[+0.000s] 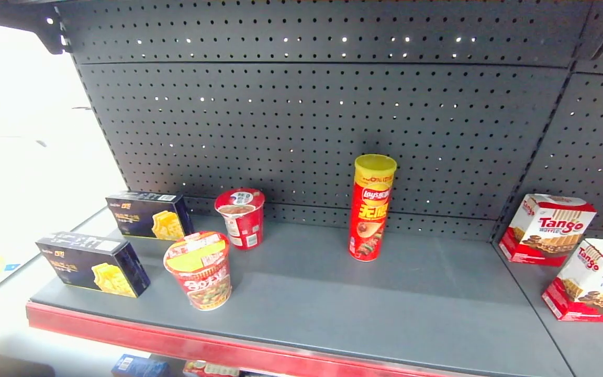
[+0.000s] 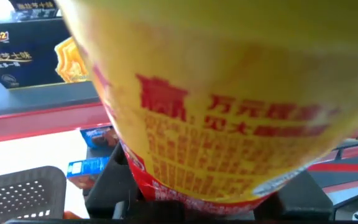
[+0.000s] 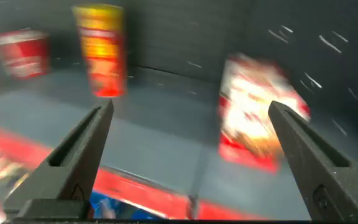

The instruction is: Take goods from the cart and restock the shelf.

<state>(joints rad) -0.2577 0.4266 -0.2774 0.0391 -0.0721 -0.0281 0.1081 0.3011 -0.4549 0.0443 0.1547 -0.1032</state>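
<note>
Yellow tub (image 2: 229, 93) sits clamped in our left fingers (image 2: 112, 186), facing the shelf (image 1: 411, 314) edge; our right fingers (image 3: 73, 162) spread apart, empty, nearer the shelf.

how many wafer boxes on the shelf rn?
2, both on the right shelf bay: rear wafer box by the pegboard, front wafer box nearer the shelf's front, cut off by the frame. More may sit beyond it.

Head camera overlooks shelf (image 1: 333, 298); wrist cameras face it.
</note>
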